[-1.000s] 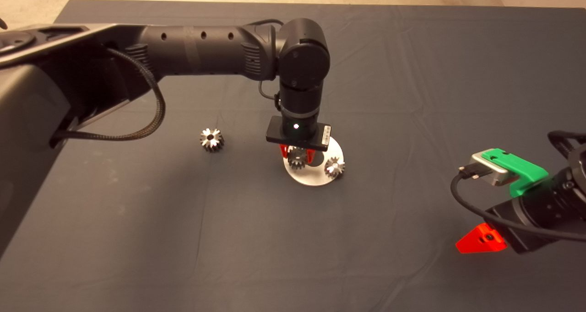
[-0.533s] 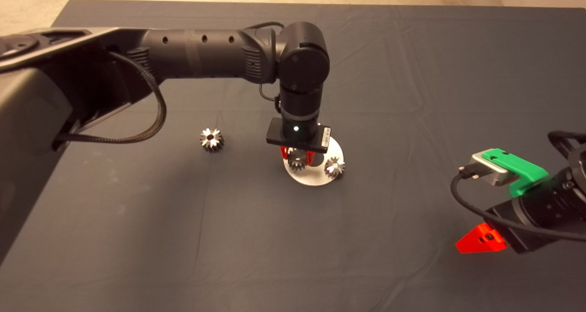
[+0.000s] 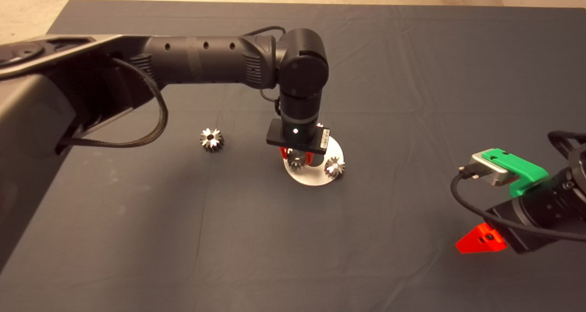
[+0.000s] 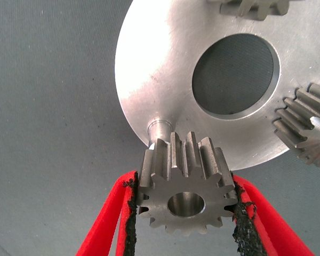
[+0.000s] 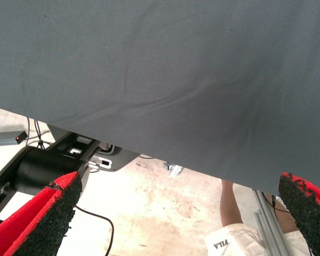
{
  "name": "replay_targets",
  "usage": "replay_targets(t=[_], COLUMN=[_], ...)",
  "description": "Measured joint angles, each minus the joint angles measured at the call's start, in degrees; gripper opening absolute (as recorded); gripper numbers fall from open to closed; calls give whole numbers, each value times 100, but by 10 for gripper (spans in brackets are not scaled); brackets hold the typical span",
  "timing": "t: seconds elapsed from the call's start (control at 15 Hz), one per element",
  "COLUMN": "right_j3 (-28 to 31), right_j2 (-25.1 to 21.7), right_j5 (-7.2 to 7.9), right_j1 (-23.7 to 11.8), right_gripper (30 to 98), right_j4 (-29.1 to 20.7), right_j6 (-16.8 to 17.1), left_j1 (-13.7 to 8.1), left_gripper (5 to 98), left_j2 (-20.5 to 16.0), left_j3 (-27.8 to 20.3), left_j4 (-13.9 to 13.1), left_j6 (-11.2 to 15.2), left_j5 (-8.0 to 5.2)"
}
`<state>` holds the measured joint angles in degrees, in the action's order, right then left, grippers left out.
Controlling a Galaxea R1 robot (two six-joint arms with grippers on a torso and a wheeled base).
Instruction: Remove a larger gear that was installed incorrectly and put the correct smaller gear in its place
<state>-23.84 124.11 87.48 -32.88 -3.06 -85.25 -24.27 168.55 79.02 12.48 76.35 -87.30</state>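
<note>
My left gripper (image 3: pixel 297 156) is shut on the smaller gear (image 4: pixel 184 194), a silver toothed gear with a centre hole. It holds the gear just over a bare peg (image 4: pixel 159 128) at the edge of the round silver plate (image 3: pixel 316 177). The red fingers (image 4: pixel 109 218) press the gear's two sides. Another small gear (image 3: pixel 334 167) sits on the plate, and a third (image 4: pixel 250 5) shows in the left wrist view. The larger gear (image 3: pixel 211 139) lies on the mat, left of the plate. My right gripper (image 3: pixel 480 241) is parked at the lower right, open and empty.
The plate has a round centre hole (image 4: pixel 234 74) showing the mat. The left arm (image 3: pixel 206 60) spans the mat's upper left. The right wrist view shows the mat's edge, floor and a person's bare legs beyond it.
The left arm has shifted slightly down in the picture with the gear still held over the plate's edge. The right arm and the gear on the mat have not moved.
</note>
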Motion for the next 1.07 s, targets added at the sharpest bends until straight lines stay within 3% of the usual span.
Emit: replay_targets(t=[1.07], right_j3=[0], right_j2=[-38], right_j5=[2], right_j1=[0], right_gripper=[977], right_j4=[0], right_j6=[2], left_j1=[29], left_gripper=[378], left_j2=[-236], left_j3=[4], left_j4=[127], left_j6=[-83], left_j5=[-2])
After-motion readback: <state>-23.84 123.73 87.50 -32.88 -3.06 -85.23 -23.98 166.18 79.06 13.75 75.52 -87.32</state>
